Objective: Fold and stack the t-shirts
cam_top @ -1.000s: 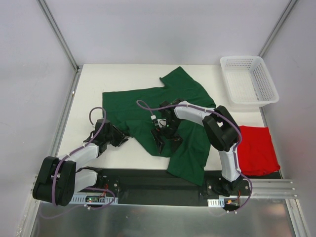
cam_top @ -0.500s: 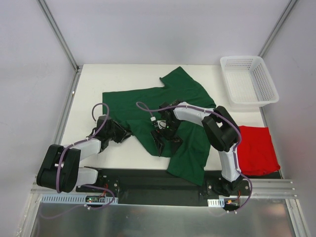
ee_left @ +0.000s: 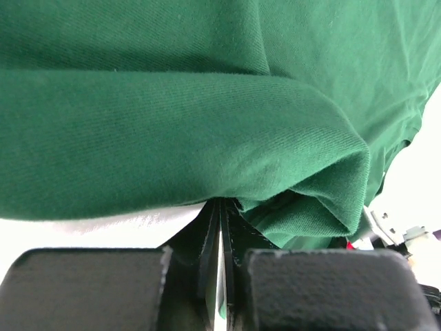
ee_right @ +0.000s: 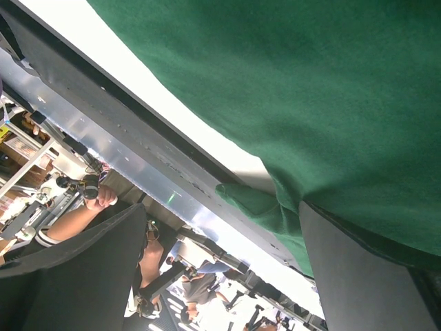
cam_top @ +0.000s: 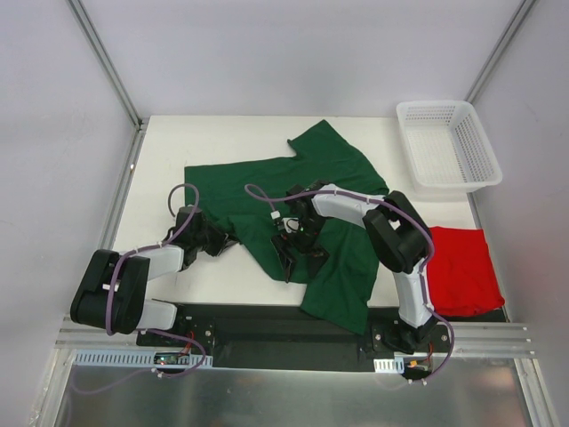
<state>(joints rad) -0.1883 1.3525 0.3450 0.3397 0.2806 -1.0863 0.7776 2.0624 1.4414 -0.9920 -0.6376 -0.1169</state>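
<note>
As the left arm (cam_top: 142, 267) lies low across the near-left of the white tabletop (cam_top: 169, 142), its left pincer (cam_top: 218, 240) sits at the near-left edge of the green t-shirt (cam_top: 293, 178). The pincer is closed and clamped on a fold of that cloth. Wrist cam shows the two black fingers (ee_left: 103, 289) w/ only a thin slit btwn them and the doubled hem bunched right at the tips.

The green t-shirt is spread out, unfolded & rumpled, over the ctr of the tabletop. One sleeve points to the far side, and the body runs diagonally down to the near edge, where a corner overlaps the black base plate (cam_top: 267, 325).

The right arm (cam_top: 400, 240) bends back over the shirt from its base at near-right. The right pincer (cam_top: 292, 253) is down on the tee's near-left hem, just right of the left one but apart from it. Its fingers stand wide apart. Per its wrist cam, cloth lies beneath one finger & a small fold of hem hangs in the gap, w/ nothing pinched.

Further right, a red t-shirt (cam_top: 464, 271), folded to a neat rectangle, lies flat at the near-right edge of the tabletop, w/ the right arm btwn it and the green one. At the far-right corner sits a white plastic basket (cam_top: 449, 147) w/ mesh sides. The green tee's far sleeve ends near it, w/ a gap.
</note>
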